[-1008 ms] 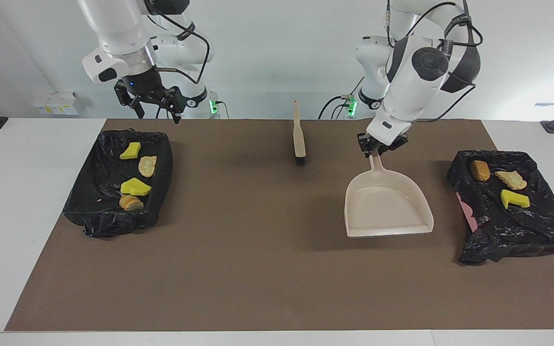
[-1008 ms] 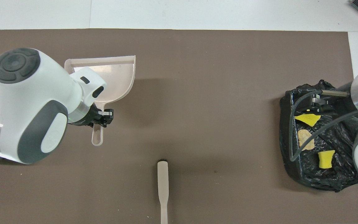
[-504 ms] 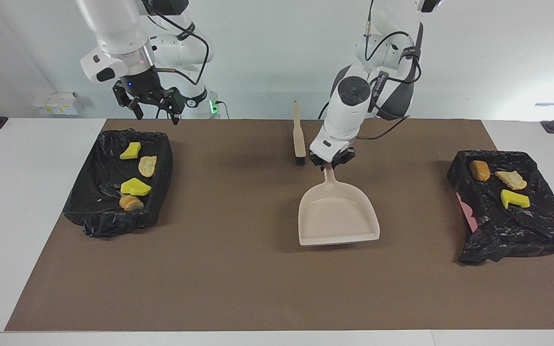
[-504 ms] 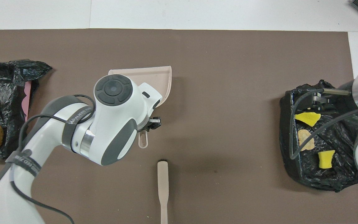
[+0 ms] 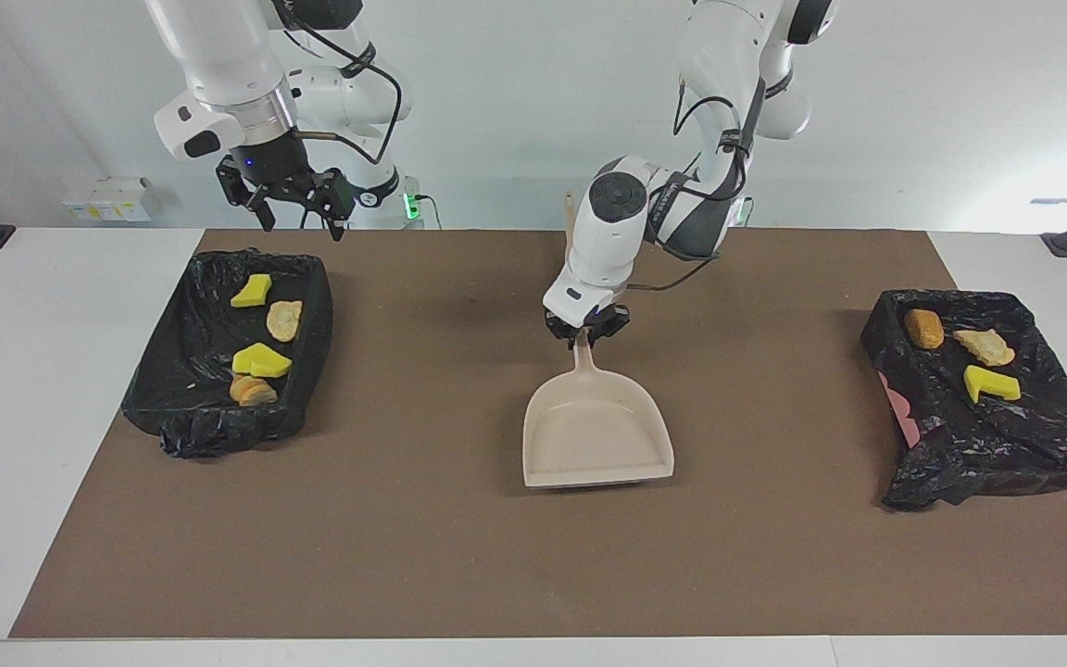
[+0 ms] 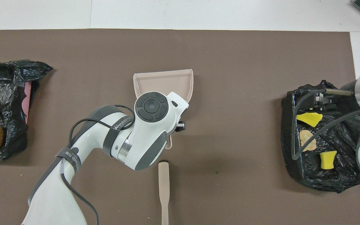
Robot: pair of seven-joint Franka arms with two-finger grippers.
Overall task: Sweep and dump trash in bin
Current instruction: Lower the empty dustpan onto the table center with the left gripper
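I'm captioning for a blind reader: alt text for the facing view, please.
The left gripper holds an empty dustpan by its handle at mid-table. Trash sits in two black-lined bins, one at each end; the right gripper hangs open over one.

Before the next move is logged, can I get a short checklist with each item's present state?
1. Left tool shut on the dustpan handle: ok.
2. Dustpan empty: ok.
3. Brush lying free on the mat, nearer the robots than the dustpan: ok.
4. Right tool open, waiting over the bin edge: ok.
5. No trash loose on the mat: ok.
6. Dustpan resting flat on the mat: cannot tell.
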